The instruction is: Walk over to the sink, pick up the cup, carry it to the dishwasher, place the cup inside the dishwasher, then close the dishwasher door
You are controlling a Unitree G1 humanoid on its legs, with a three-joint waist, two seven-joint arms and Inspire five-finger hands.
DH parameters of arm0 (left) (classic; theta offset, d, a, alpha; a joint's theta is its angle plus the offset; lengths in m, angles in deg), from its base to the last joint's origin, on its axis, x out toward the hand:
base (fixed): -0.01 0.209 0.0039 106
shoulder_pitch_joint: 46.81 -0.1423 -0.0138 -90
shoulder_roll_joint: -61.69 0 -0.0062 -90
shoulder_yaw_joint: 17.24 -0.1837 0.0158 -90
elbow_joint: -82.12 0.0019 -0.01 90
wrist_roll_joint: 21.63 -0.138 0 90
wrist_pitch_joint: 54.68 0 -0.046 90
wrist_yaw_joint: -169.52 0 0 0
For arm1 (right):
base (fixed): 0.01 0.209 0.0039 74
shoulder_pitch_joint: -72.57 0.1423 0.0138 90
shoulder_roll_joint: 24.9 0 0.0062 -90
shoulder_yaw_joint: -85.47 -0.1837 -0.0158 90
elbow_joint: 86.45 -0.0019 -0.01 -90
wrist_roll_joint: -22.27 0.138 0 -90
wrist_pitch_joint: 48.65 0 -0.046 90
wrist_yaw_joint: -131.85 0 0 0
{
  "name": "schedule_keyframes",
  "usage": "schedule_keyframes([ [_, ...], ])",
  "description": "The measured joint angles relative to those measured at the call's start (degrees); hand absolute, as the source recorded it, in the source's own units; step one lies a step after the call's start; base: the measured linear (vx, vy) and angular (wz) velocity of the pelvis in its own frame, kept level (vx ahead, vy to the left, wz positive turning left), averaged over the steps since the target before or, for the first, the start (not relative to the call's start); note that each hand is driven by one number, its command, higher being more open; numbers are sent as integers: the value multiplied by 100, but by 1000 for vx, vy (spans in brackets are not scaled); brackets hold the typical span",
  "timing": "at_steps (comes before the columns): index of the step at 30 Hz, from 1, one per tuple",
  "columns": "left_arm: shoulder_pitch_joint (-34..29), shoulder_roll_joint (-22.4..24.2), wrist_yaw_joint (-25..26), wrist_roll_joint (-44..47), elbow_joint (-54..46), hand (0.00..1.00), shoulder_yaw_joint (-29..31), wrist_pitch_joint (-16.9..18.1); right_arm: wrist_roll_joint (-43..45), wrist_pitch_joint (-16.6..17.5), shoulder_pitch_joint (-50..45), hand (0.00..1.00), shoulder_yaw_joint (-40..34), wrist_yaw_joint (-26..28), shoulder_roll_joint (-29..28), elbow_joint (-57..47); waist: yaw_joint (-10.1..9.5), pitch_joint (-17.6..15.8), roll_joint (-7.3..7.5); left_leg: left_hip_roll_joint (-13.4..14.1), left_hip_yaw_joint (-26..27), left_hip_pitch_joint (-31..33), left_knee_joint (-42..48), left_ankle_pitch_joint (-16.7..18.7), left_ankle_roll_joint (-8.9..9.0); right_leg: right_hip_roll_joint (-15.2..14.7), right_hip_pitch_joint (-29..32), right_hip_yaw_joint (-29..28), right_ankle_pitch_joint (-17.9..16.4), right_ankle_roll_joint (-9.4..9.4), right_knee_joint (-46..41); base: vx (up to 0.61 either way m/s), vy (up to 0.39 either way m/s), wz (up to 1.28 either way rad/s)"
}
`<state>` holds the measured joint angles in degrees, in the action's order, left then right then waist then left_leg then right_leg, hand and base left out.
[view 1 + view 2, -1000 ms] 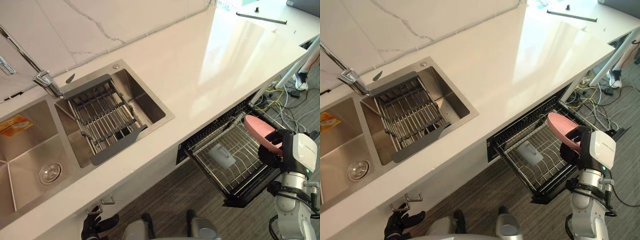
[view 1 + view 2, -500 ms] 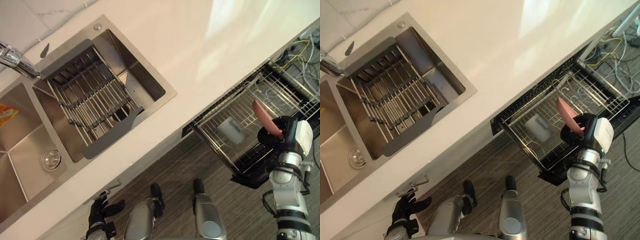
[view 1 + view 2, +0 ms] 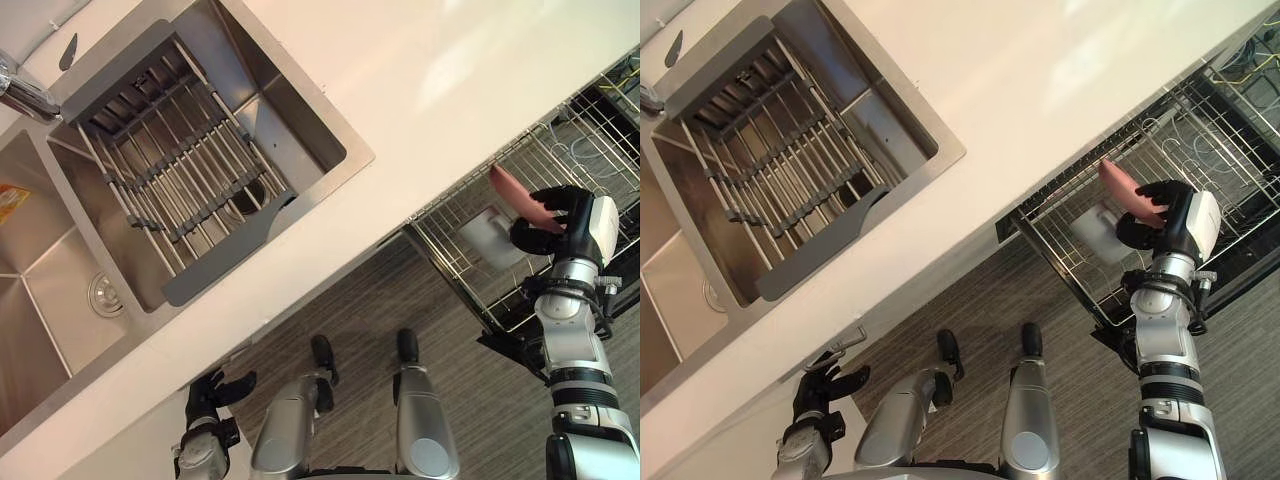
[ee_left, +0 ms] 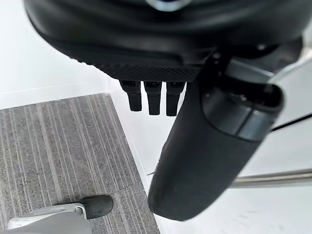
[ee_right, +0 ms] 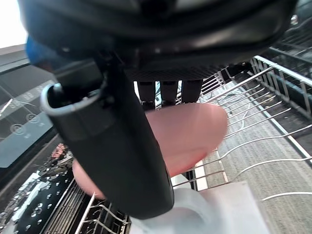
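I am gripping the tilted plate (image 3: 514, 194) in my right robot hand (image 3: 543, 233), poising it directly over the open dishwasher rack (image 3: 452, 268) just beneath.

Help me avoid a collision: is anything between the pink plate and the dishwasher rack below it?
Yes. The right hand holds the pink plate over the open rack, and a pale square container lies in the rack right beside or under it. Other wire sections look bare.
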<state>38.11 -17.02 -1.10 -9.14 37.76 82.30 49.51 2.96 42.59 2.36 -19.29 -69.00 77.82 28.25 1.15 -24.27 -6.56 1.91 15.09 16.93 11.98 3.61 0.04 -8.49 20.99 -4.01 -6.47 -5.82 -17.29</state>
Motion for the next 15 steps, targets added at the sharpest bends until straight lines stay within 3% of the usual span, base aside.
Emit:
schedule_keyframes([
  [8,24,0,28,-2,-34,90,0,2,-41,-8,-134,90,-29,-169,-17,-369,-27,-2,3,-7,-16,18,-2,-38,-8,-2,-5,3,63,-6,39,-21,1,1],
  [15,60,3,67,-15,-97,90,13,-9,-60,-11,-963,90,-657,-389,-498,-1754,-20,-49,78,17,-89,-60,5,-57,-14,24,-184,100,114,-3,162,-11,-4,4],
])
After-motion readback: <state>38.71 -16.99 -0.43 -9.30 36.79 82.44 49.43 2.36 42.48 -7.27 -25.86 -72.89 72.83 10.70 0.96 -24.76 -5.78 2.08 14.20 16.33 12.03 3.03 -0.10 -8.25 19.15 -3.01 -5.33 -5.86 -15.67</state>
